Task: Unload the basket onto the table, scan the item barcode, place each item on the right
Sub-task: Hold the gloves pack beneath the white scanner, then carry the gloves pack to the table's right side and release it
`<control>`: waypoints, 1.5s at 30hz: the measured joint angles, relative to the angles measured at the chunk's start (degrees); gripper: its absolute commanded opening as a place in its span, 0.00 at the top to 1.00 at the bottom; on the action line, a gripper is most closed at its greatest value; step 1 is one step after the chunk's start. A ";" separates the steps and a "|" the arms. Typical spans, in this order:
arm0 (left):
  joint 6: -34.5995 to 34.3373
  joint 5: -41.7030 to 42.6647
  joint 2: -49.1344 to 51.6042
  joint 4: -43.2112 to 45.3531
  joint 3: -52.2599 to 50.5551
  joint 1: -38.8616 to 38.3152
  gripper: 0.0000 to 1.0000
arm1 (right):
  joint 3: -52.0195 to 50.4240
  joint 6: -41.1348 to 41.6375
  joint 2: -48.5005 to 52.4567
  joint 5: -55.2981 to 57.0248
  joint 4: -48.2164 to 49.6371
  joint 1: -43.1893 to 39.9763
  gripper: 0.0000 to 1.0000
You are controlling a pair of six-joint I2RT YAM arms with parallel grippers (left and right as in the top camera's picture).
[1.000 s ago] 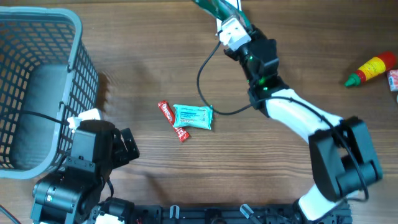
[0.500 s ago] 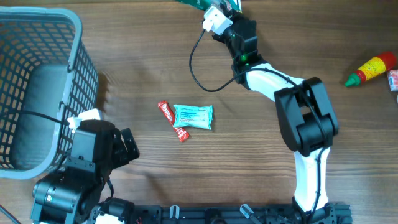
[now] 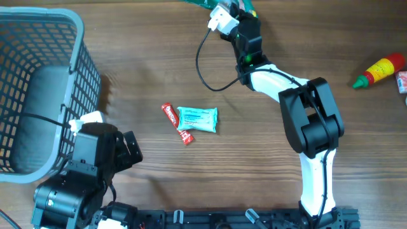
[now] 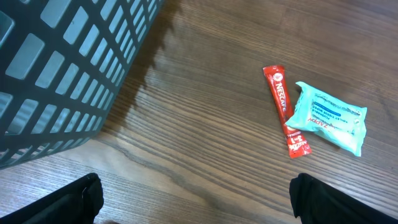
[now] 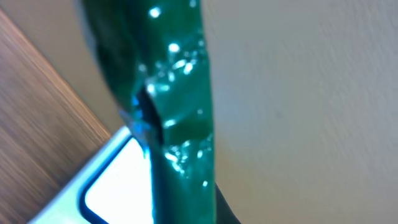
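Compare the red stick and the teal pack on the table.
Colour: the stick is red, the pack teal.
Shape: the stick is long and narrow, the pack wider and puffier.
Pose: the pack's corner seems to lie over the stick near its lower end.
Both lie flat on the table, unheld.

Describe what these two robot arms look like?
The right arm has white links and chunky black joints, a small green light and a black cable looping off its wrist. The left arm is mostly black, with black fingers.
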 measured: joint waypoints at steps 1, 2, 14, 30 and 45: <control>0.00 0.00 0.00 0.00 0.00 0.00 0.00 | 0.00 -0.17 -0.02 0.87 0.00 -0.15 0.96; 0.00 0.00 0.00 0.00 0.00 0.00 0.00 | 0.00 -0.20 -0.31 2.69 -0.17 -0.68 0.95; 0.00 0.00 0.00 0.00 0.00 0.00 0.00 | 0.48 0.20 -14.47 11.34 -20.31 -16.57 0.96; 0.00 -0.02 0.00 0.00 0.00 0.00 0.00 | 0.90 39.78 -16.04 29.42 -51.93 -36.37 0.96; 0.00 0.00 0.00 0.00 0.00 0.00 0.00 | 0.90 64.26 -16.02 25.94 -64.28 -44.09 0.78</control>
